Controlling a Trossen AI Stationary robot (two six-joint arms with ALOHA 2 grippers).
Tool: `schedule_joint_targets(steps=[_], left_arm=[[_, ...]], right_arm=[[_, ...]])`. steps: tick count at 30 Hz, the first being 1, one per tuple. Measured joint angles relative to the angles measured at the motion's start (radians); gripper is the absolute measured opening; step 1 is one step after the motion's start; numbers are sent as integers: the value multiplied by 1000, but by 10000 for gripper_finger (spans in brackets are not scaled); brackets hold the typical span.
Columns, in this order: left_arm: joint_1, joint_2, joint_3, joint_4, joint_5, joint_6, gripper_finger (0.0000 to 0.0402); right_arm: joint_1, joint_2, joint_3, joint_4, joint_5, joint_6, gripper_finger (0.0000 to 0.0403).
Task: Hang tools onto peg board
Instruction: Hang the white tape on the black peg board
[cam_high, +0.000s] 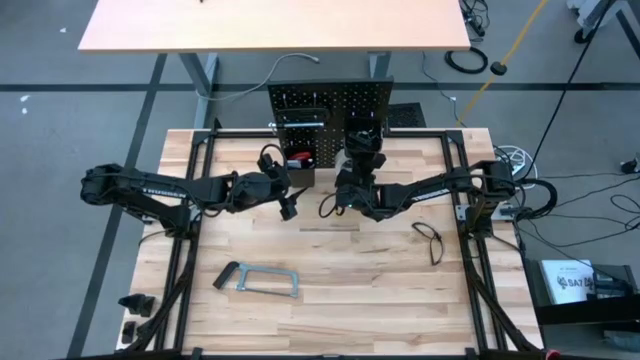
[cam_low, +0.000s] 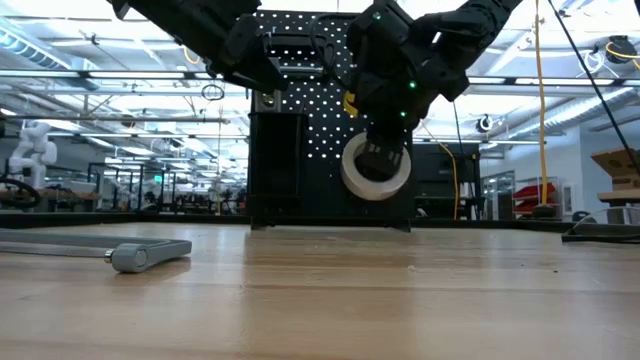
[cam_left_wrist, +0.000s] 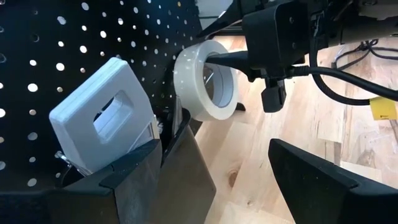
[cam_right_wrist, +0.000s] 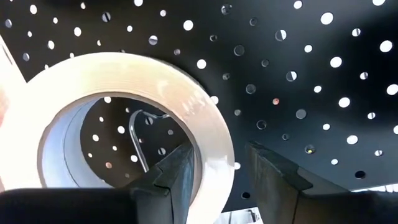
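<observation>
A: Seen from overhead, where's the right gripper (cam_high: 352, 190)?
B: Before the upright black perforated peg board (cam_high: 330, 105).

A: At table height?
B: It pinches the white tape roll (cam_low: 375, 167).

A: Left gripper (cam_high: 288, 205)?
B: Fingers apart, empty.

The peg board (cam_low: 330, 110) is black, dotted with a regular grid of small pale holes, and the tape roll (cam_low: 375, 167) in front of it is white. The surface (cam_high: 380, 270) is light tan wood in plank strips, and the hacksaw (cam_low: 130, 252) on it is grey.
</observation>
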Motion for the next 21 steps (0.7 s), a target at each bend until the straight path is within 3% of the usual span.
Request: schedule_joint_targets(steps=[21], left_arm=[[0,0,0,-3,0,0,299]], right_arm=[[0,0,0,-68,-61,49,137]])
